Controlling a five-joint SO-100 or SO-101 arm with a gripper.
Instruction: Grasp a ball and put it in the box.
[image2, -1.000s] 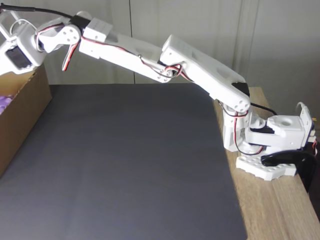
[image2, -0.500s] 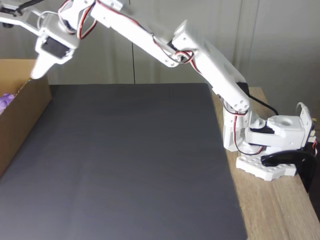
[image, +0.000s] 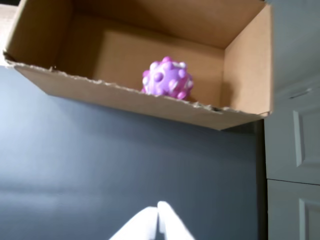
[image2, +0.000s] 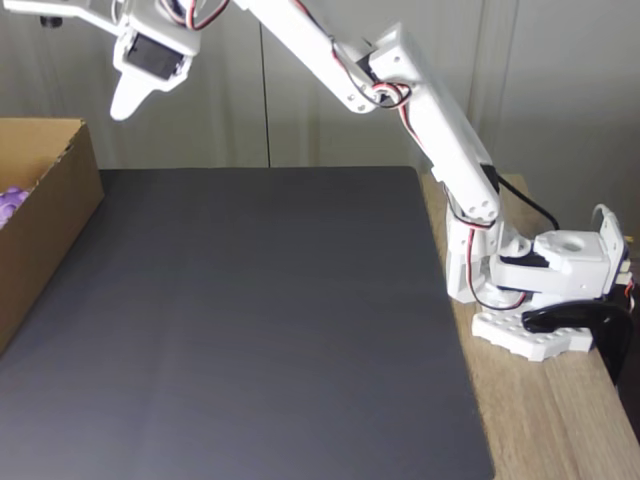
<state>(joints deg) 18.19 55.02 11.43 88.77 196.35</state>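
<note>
**Ball in the box, gripper empty**

I am seeing one ball (image: 167, 77) sitting on the floor of the one box (image: 239, 70), toward its right side in the wrist view, so I am judging the placing done. I am holding the gripper (image2: 125, 98) high above the counter (image2: 260, 320), right of the box in the fixed view, its fingers closed together on nothing.
</note>
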